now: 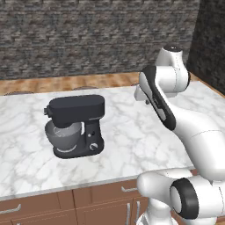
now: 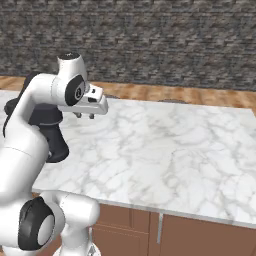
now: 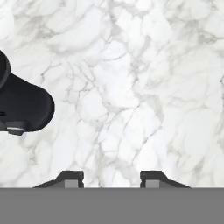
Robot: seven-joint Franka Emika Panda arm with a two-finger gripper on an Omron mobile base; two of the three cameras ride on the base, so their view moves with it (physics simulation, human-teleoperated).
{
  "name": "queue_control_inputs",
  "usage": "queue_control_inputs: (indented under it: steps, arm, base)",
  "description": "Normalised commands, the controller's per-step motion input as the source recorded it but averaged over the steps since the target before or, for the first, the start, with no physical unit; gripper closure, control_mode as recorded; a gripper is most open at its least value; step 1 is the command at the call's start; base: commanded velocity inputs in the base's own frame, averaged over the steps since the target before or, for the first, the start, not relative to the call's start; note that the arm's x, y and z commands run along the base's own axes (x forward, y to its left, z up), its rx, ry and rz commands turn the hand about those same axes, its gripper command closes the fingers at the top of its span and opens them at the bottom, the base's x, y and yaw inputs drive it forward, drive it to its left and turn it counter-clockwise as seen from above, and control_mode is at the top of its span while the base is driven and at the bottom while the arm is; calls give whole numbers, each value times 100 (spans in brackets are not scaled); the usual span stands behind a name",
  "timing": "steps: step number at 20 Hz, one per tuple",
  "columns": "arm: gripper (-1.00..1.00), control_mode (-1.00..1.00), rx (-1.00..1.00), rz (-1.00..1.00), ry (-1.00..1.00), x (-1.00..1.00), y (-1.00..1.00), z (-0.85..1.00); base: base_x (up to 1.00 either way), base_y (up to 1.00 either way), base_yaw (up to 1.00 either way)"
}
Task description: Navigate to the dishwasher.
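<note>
Hand view looks straight down on the marble tabletop point(image 3: 131, 87), the tool point(image 3: 111, 178) released and holding nothing, fingertips apart. Just left stands a black stand mixer point(image 1: 75, 125); brown cabinet drawers point(image 1: 39, 208) sit below.

White, grey-veined marble counter point(image 1: 132, 140) — black stand mixer point(image 1: 77, 125) with grey bowl point(image 1: 63, 135) — brown cabinets point(image 1: 101, 206).

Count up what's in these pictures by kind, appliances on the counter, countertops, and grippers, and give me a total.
Stand mixers: 1, the black stand mixer with its grey bowl
Marble counters: 1, the white marble counter
Grippers: 1, the gripper, open and holding nothing above the marble
Total: 3
</note>
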Motion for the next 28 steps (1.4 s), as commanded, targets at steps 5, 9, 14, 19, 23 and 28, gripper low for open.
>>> queue_control_inputs:
  steps: [5, 9, 14, 19, 23, 28]
  arm:
    - [-100, -100, 0, 0, 0, -68, -16, -14]
    - [-100, -100, 0, 0, 0, -100, -8, -47]
    - [-100, -100, -1, 9, 0, -79, 1, -56]
    - [-100, 100, 0, 0, 0, 0, 0, 0]
    - [-100, 100, 0, 0, 0, 0, 0, 0]
    - [-100, 100, 0, 0, 0, 0, 0, 0]
  base:
    - [0, 0, 0]
    - [0, 0, 0]
    - [0, 0, 0]
    - [-40, 17, 39]
    - [-10, 38, 65]
    - [0, 49, 75]
